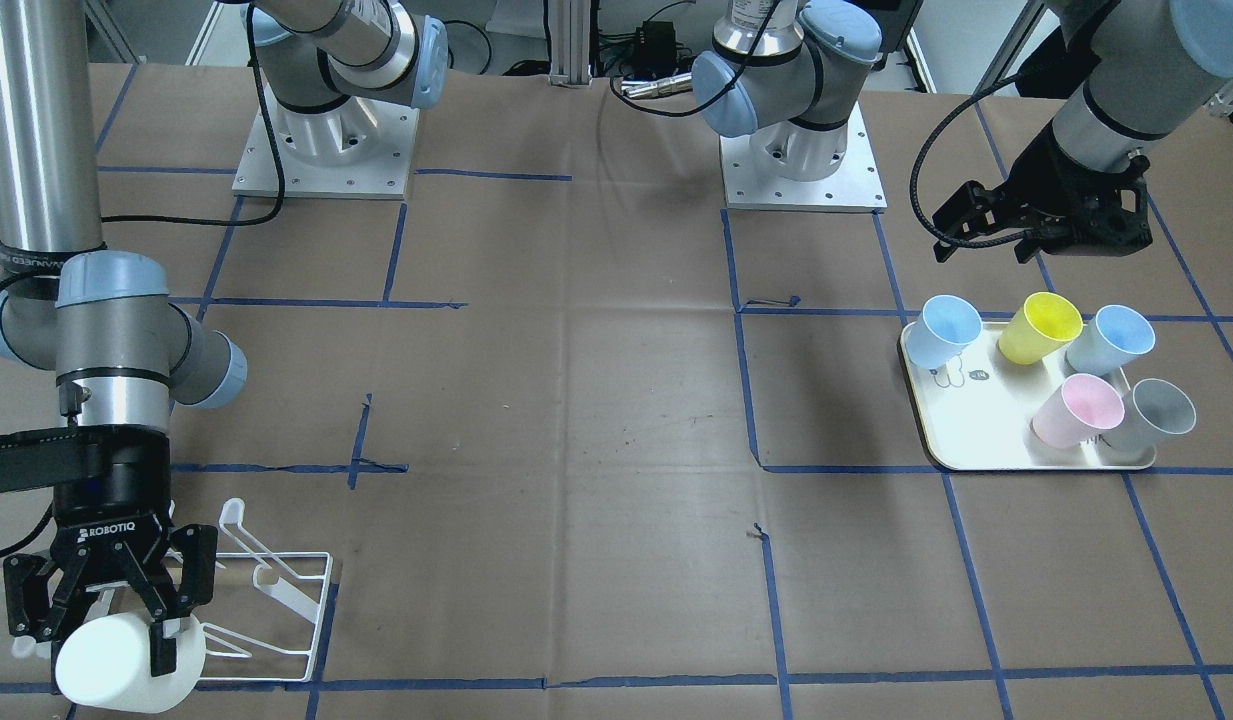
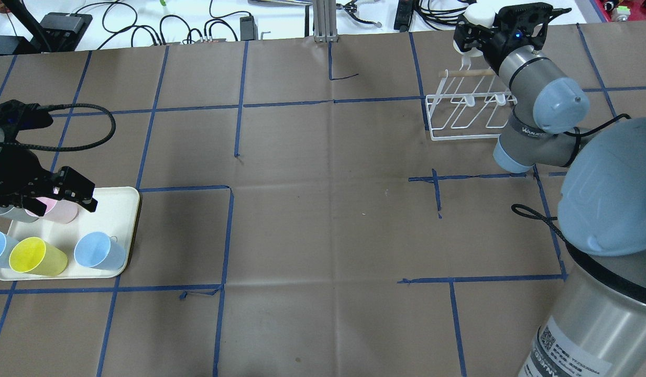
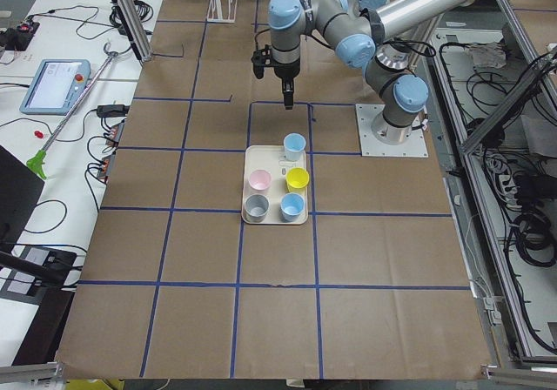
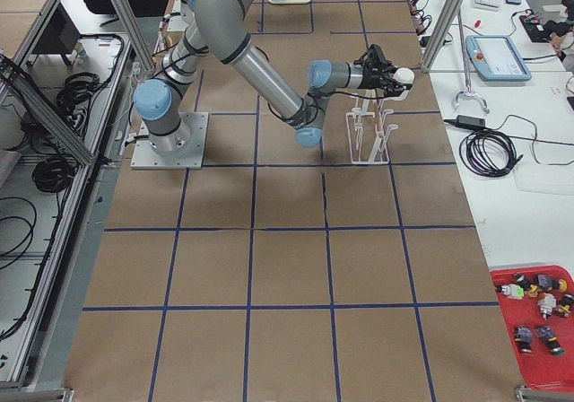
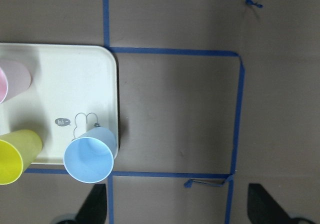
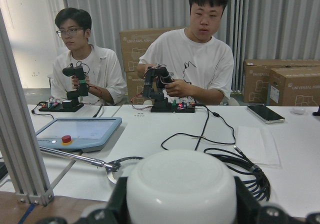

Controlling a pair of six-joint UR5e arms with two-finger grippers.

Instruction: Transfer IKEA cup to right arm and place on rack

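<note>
**Item 1, step in hand: racking.** White plastic IKEA cup point(image 1: 116, 675), tipped on its side and clenched in the right arm's black two-finger gripper point(image 1: 91, 625). In the front-facing view it hangs at 8 o'clock of the white wire drying rack point(image 1: 276, 600) and is not yet seated.

Handling advice:
- Turn the cup mouth-down over one upturned prong.
- Descend straight and keep clear of the light wooden dowel point(image 2: 464, 73).
- Release only once the prong bears the cup.

**Item 2, surroundings.**
- Brown paper-covered table with a blue tape grid point(image 1: 576, 400).
- At its 3 o'clock, a cream rectangular tray point(image 1: 976, 430) carrying five cups:
  - pale blue plastic cup point(image 1: 951, 330)
  - yellow plastic cup point(image 1: 1041, 328)
  - second pale blue cup point(image 1: 1111, 340)
  - pink plastic cup point(image 1: 1076, 412)
  - grey plastic cup point(image 1: 1161, 415)
- At the tray's 12 o'clock hovers the left arm's black gripper point(image 1: 981, 240), jaws released and holding nothing.

**Obstructions:** only the dowel and the neighbouring prongs. The tray group lies well apart.
</note>
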